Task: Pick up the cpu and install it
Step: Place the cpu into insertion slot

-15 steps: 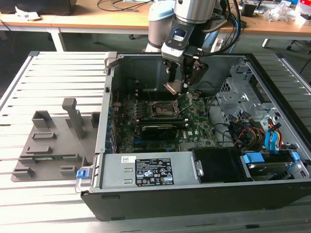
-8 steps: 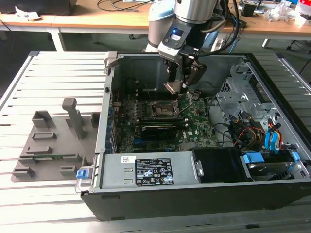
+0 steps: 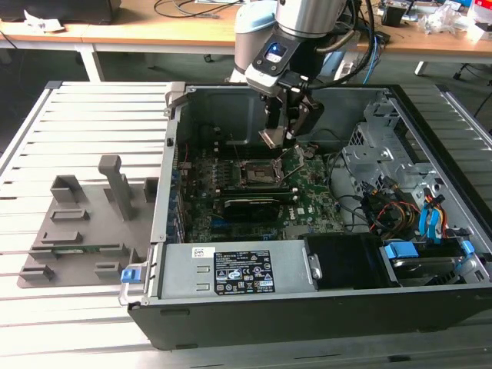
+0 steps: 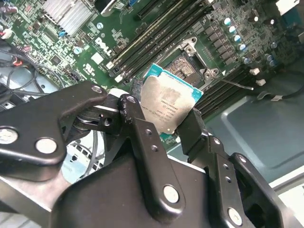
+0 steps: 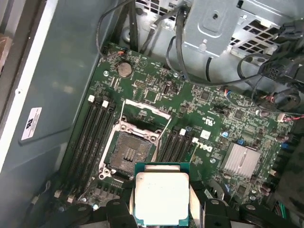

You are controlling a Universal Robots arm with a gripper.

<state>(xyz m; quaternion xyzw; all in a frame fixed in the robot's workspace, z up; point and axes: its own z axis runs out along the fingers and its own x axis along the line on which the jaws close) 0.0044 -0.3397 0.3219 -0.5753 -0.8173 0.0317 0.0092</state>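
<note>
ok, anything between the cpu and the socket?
No. In the first wrist view the gripper holds the cpu clear of the socket, with only the socket's own metal frame between them.

Setting noted as a robotics lab or test workshop. A slatted aluminium table (image 3: 77,115) serves as the work surface. Below the jaws, an opened desktop computer case (image 3: 231,323) is laid on it, motherboard (image 3: 315,204) exposed. Well apart from the jaws, to the exterior view's left, a grey parts fixture (image 3: 84,231) is placed. Beyond the jaws, wooden workbenches (image 3: 154,27) strewn with cables (image 3: 192,8) are seen. An industrial robot arm (image 3: 307,19) is seen above the case, the cpu (image 3: 270,137) clamped in its gripper (image 3: 283,140).
</note>
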